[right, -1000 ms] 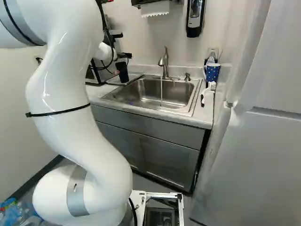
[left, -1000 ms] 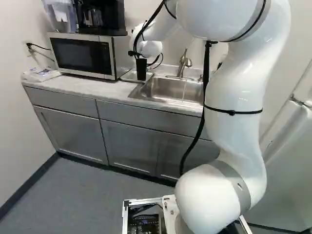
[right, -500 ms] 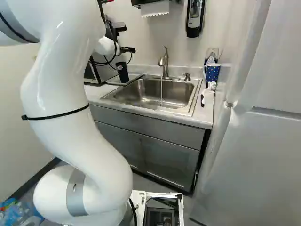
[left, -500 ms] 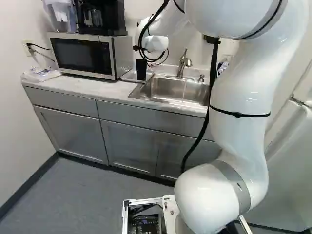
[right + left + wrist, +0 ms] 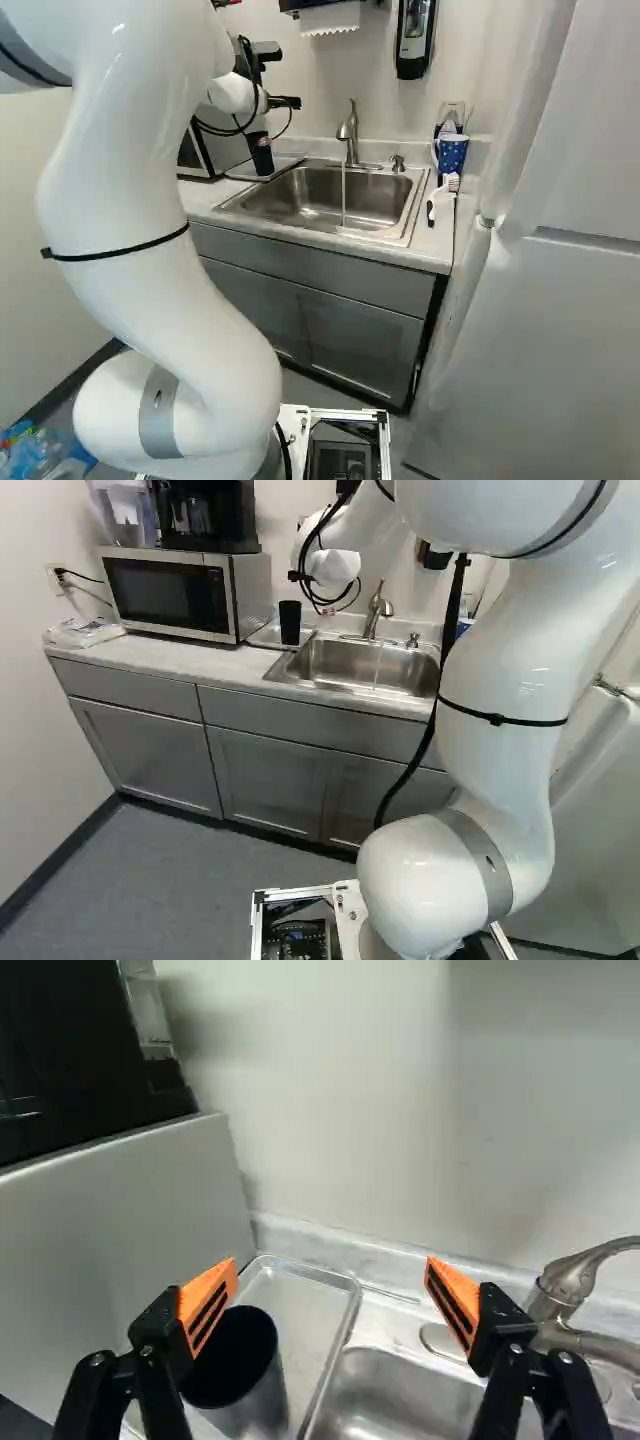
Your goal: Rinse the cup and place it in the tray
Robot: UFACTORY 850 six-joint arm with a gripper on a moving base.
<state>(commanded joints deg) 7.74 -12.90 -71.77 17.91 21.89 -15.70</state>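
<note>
Left base view first: here's the dark cup [image 5: 290, 622], standing upright in the tray [image 5: 268, 638], mouth up, between the microwave [image 5: 165, 595] and the sink [image 5: 350, 665]. The arm's white wrist [image 5: 335, 568] sits above it and off toward the tap [image 5: 378, 610]. The jaws' spread? Can't tell from this side.

Over to the right base view, and the same story: cup below the wrist, at the sink's far-left corner, water [image 5: 343, 195] running from the tap well away from it.

And the wrist view settles it! The jaws are wide apart, nothing gripped, and the cup isn't centred. It lies low beneath the microwave-side finger [image 5: 207, 1305], its rim partly hidden behind that pad, while the tap-side finger [image 5: 455, 1305] is well clear. So the gripper [image 5: 332, 1265] is offset toward the tap. Looks like the placing is done, to my eye; backing out calls for up and away, tapward, because a swing toward the microwave while low could clip that rim.
</note>
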